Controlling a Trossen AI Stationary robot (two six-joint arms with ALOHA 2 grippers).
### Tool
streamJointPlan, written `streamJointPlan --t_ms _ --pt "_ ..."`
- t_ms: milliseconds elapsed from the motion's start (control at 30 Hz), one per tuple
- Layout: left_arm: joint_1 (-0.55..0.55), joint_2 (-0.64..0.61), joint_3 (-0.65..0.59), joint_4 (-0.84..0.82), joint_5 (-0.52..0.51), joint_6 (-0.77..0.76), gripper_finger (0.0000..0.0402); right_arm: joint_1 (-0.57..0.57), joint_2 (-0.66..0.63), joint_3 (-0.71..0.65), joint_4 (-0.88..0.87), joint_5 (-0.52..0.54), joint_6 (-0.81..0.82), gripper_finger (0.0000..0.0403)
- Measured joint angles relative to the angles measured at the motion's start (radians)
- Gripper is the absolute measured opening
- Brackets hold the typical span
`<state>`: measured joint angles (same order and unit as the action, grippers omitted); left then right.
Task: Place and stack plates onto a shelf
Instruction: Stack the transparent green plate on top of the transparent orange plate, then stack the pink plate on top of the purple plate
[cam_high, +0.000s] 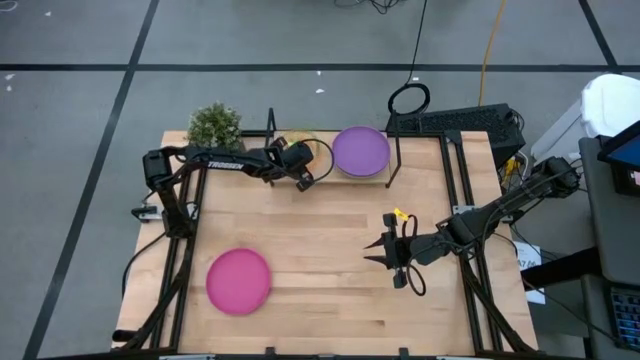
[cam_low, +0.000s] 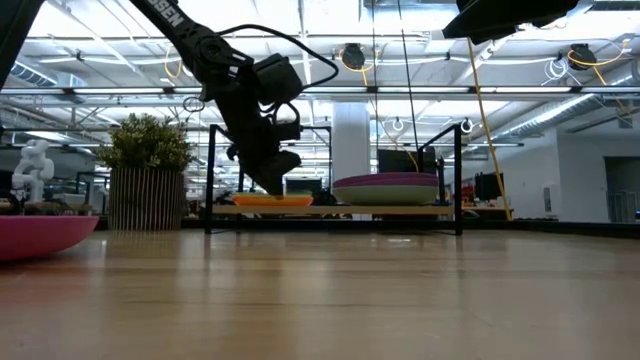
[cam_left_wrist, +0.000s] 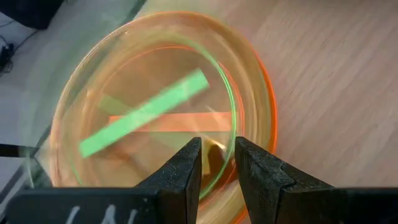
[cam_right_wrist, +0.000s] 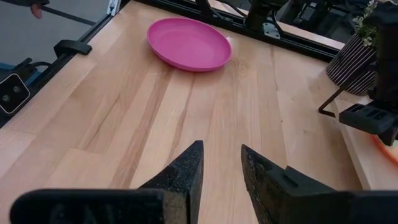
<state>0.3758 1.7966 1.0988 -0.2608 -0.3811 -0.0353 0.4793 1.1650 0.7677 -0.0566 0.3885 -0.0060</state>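
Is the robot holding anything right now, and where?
The left gripper pinches the rim of a small translucent lime-green plate over the shelf. The right gripper holds nothing.

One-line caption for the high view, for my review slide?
Left gripper at the shelf's small plates; purple stack alongside; right gripper idle; magenta plate remains.

White lettering "TROSSEN" runs along the left arm (cam_high: 225, 162); nothing else is legible.
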Motion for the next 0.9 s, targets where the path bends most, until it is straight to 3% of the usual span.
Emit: streamJointPlan --t_ms 300,567,733,900 --pt "-0.048 -0.038 0.000 -0.012 -0.073 0.004 0.0104 0.000 0.000 0.000 0.000 0.000 0.005 0.0091" --pt "-0.157 -0.250 0.001 -0.164 -0.035 -0.030 0.0104 0.000 0.000 0.000 -0.005 -0.001 0.020 0.0091" --pt "-0.329 -0.383 0.001 -0.376 0.049 -0.103 0.0103 0.000 0.000 0.000 -0.005 -0.001 0.022 0.0091" --pt "-0.583 -0.422 0.000 -0.566 0.100 -0.226 0.0103 0.000 0.000 0.000 -0.003 -0.002 0.063 0.0091"
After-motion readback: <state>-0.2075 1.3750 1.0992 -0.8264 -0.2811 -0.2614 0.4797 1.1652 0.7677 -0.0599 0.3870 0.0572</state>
